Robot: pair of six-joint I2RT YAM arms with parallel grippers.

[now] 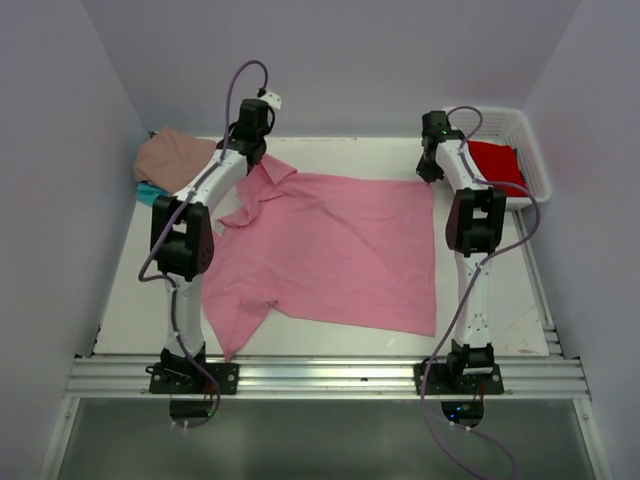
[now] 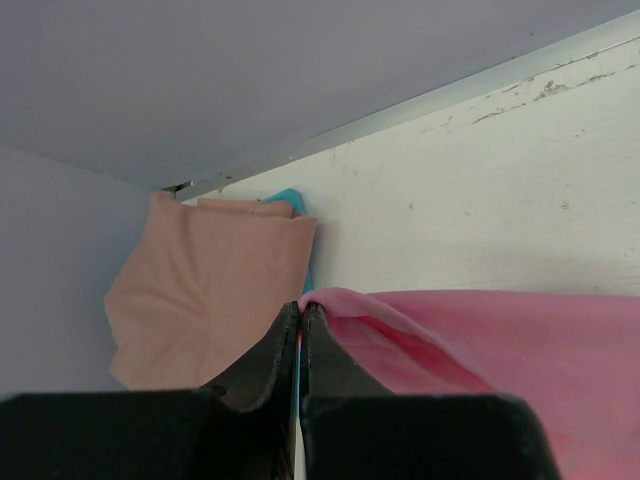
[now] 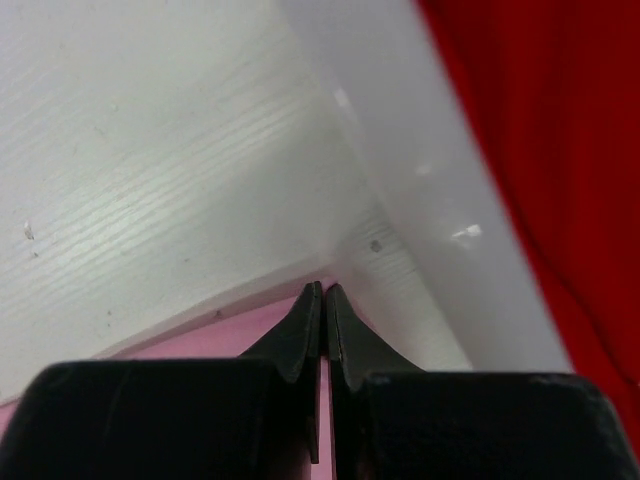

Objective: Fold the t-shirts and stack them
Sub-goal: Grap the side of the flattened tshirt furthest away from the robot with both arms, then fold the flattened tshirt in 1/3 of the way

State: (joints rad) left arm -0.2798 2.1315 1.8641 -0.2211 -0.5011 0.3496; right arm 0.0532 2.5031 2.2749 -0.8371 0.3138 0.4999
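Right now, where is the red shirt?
In the top view, the red t-shirt lies in the white basket at the far right.

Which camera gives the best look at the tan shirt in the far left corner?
The left wrist view: the tan shirt shows large and almost whole, its edges plain, a teal shirt peeking out behind it. The top view shows it small, partly hidden by the left arm. The right wrist view does not show it.
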